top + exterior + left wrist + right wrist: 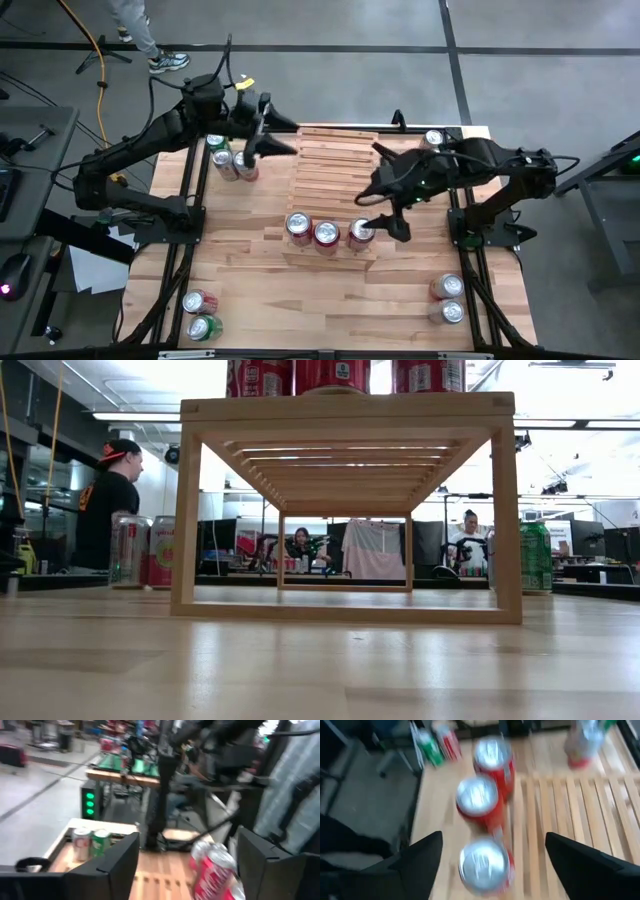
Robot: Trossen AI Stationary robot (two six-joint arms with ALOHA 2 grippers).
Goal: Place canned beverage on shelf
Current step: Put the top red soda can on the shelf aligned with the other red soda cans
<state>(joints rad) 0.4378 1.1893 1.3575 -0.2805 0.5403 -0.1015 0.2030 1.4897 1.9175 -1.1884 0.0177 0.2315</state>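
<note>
The right tool [383, 222] hangs over the front edge of the shelf [335, 160], beside the rightmost can [361, 233] of a row of 3 red cans standing on the front of its slatted top. In the right wrist view its 2 dark fingers [422, 857] stand wide apart with that can's silver top between them and lower down; nothing is clamped. The middle can [326, 235] and the left can [298, 227] stand just beside it, close together in 1 line.

The left tool [256, 128] is at the back left corner of the shelf, above 3 cans [227, 160] waiting on the table [240, 280]. Its fingers [117, 862] are also spread, and nothing is between them; the red cans in the left wrist view are the row standing farther off on the shelf.

More cans stand at the table's edges: a pair at the front left [198, 314], a pair at the front right [448, 300] and 2 at the back right [433, 138].

The risks, as I judge them: the 3 placed cans are packed tight, so a finger of the right tool drifting sideways could clip the rightmost can and topple it into its neighbours or off the front edge. On the left, a can closed on off-centre could slip, and a can set across a gap between slats would rock.
</note>
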